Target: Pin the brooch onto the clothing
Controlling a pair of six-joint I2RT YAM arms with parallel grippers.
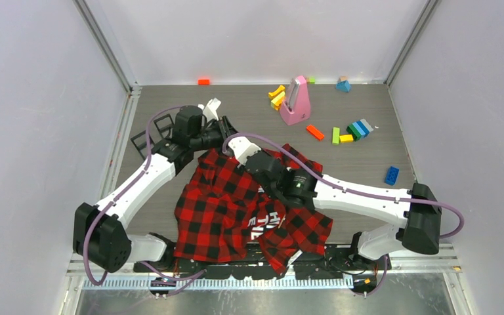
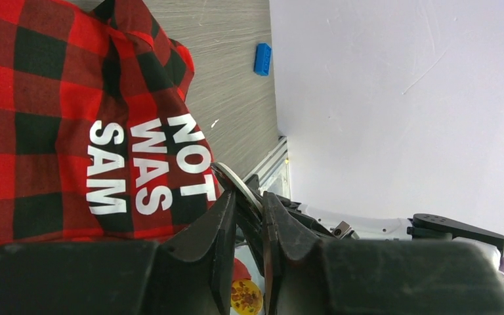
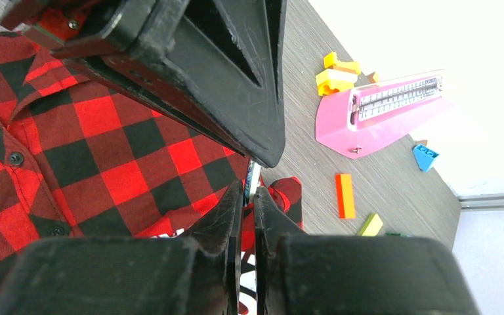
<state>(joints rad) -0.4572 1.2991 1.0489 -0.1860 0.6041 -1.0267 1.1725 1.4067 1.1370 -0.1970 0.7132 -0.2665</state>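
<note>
Brooch [image 2: 233, 178] is held edge-on at the far edge of the clothing [image 1: 216, 210], which lies crumpled on the counter [image 1: 249, 111]. Right tool [image 3: 248, 190] is clamped on it, apparently steadying; left tool [image 2: 249, 198] sits nearly together around its metal loop, grip undeterminable.

Your shirt [image 1: 223, 210], red-and-black buffalo check with white block lettering, lying rumpled beside your left gripper [image 2: 249, 197], your brooch [image 2: 231, 178], thin, silver-rimmed, edge-on, between that gripper's fingertips, close by the lettering.
</note>
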